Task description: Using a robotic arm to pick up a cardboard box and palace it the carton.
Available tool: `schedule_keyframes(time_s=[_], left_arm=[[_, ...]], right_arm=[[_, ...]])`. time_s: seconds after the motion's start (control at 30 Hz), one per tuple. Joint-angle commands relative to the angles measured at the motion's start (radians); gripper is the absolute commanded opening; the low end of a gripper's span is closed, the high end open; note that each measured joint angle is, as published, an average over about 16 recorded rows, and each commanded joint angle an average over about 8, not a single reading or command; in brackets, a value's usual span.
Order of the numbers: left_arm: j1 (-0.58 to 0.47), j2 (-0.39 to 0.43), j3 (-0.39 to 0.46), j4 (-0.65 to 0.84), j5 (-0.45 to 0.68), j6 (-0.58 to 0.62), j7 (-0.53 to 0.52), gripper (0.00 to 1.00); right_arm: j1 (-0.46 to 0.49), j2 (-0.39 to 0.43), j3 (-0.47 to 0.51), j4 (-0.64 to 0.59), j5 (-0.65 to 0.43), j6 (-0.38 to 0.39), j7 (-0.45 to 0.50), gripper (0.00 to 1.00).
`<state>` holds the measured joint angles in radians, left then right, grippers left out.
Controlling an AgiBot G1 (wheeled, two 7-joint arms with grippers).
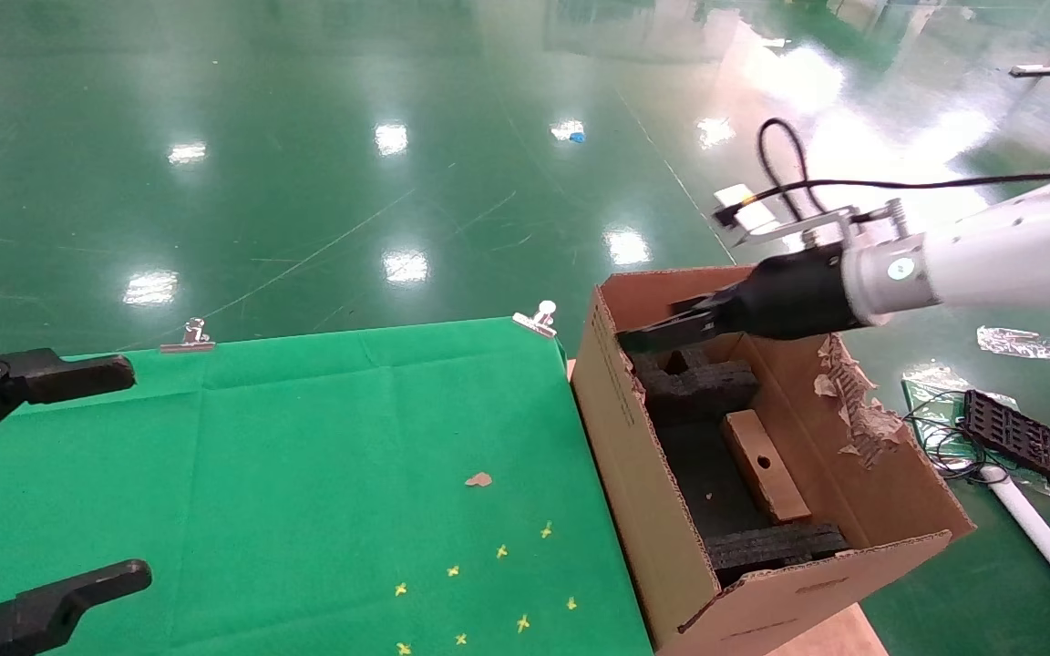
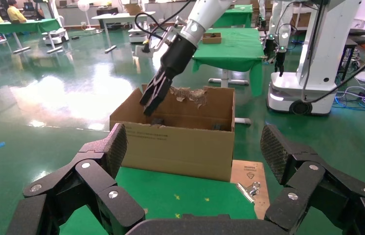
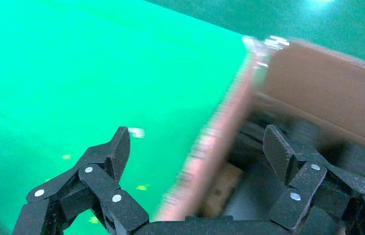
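Observation:
The cardboard box (image 1: pixel 766 465), small and flat with a round hole, lies inside the carton (image 1: pixel 634 483) on black foam, slanted between two foam blocks. My right gripper (image 1: pixel 671 323) on the white robotic arm (image 1: pixel 990 260) hangs over the carton's far end, open and empty, above the box and apart from it. In the right wrist view my right gripper (image 3: pixel 197 142) straddles the carton's wall (image 3: pixel 327 83), with the box (image 3: pixel 224 188) blurred below. The left wrist view shows the carton (image 2: pixel 180 144) and the right gripper (image 2: pixel 153 98) above it. My left gripper (image 1: pixel 136 474) is parked open at the table's left.
The green cloth table (image 1: pixel 306 456) holds a brown scrap (image 1: pixel 478 479) and yellow marks. Metal clips (image 1: pixel 536 319) hold its far edge. The carton's right flap (image 1: pixel 853 401) is torn. A black tray (image 1: pixel 1024 440) and cables lie on the floor at the right.

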<state>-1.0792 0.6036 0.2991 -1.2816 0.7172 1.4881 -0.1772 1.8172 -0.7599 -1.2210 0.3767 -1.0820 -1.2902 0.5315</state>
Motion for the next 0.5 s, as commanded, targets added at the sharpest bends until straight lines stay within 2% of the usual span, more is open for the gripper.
schedule_keyframes(time_s=[0.03, 0.5], left_arm=[[0.000, 0.000, 0.000, 0.000, 0.000, 0.000, 0.000, 1.00], [0.000, 0.000, 0.001, 0.000, -0.001, 0.000, 0.000, 1.00]], right_arm=[[-0.034, 0.007, 0.043, 0.041, 0.016, -0.009, -0.016, 1.00], [-0.269, 0.054, 0.341, 0.328, 0.127, -0.074, -0.124, 1.00]])
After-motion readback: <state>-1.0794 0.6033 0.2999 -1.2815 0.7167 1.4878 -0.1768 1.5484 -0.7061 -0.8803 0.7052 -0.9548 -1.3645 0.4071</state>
